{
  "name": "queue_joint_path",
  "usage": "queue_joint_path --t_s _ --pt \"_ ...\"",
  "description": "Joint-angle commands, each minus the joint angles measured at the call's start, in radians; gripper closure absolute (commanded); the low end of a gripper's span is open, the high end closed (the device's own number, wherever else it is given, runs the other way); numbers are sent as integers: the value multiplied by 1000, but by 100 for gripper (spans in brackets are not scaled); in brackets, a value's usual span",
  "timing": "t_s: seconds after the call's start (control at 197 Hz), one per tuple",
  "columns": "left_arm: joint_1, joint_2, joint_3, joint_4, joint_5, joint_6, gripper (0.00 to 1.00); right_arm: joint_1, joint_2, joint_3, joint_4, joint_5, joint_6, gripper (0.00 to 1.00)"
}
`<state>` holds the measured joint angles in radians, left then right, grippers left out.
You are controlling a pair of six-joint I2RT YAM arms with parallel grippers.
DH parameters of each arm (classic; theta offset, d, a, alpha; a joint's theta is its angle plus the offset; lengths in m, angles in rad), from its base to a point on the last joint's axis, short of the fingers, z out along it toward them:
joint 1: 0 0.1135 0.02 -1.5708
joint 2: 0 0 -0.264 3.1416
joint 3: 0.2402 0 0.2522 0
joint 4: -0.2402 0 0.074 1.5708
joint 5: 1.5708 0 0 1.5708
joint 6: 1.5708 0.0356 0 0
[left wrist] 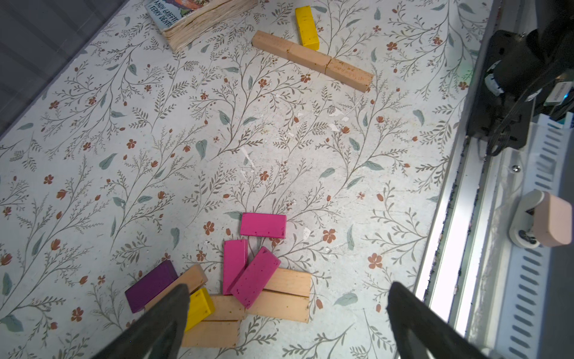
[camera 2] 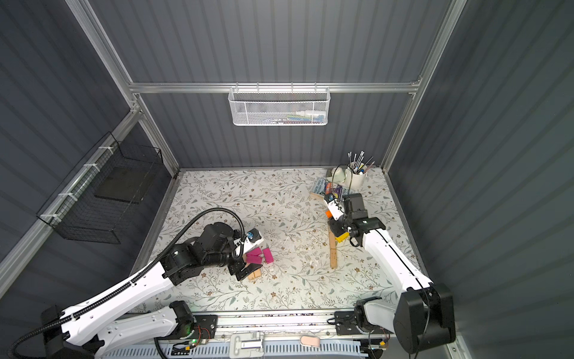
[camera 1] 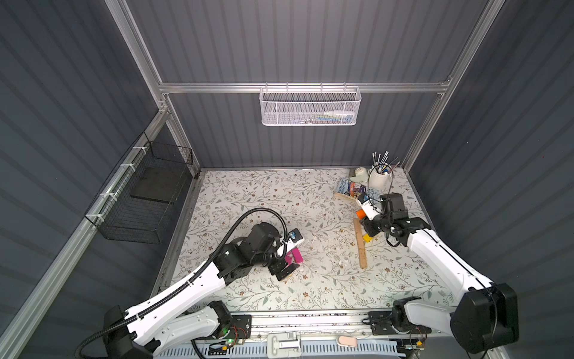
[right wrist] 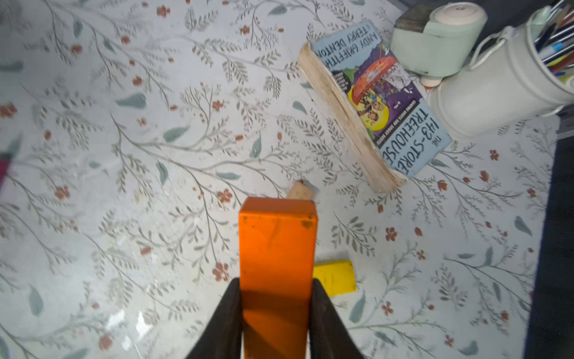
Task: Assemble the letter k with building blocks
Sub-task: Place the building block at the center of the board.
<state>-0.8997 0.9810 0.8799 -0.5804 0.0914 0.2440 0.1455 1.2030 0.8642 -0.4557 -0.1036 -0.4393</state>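
Blocks (left wrist: 254, 281) lie heaped under the wide-open, empty left claw (left wrist: 289, 287); right claw (right wrist: 275, 284) pinches an orange block (right wrist: 276, 242), far right.

Bare mat (left wrist: 279, 149) lies between block pile (left wrist: 254, 281) and tan row (left wrist: 310, 59).

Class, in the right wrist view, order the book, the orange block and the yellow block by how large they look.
1. book: looks largest.
2. orange block: second, though it sits nearest the lens.
3. yellow block: smallest, partly hidden behind the orange one.
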Motion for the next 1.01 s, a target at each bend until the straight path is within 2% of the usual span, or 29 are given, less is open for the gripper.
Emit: queue_joint_path --t_s 0.0,0.101,0.244,0.411,0.588,1.01 --pt "5 -37 1 27 64 5 0 -99 -45 -24 -109 -102 -218 79" --pt "4 -52 -8 38 76 4 0 -188 -44 -27 -207 -187 -302 83" --pt "3 -61 -8 47 98 -6 0 -275 -14 -76 -241 -205 -363 84" --pt "3 -68 -9 56 116 -11 0 -285 28 -131 -250 -180 -447 84" --pt "2 -76 -13 57 105 -12 0 -284 73 -189 -174 -162 -510 84" --pt "3 -70 -15 48 77 -7 0 -260 216 -143 -117 -137 -554 82"
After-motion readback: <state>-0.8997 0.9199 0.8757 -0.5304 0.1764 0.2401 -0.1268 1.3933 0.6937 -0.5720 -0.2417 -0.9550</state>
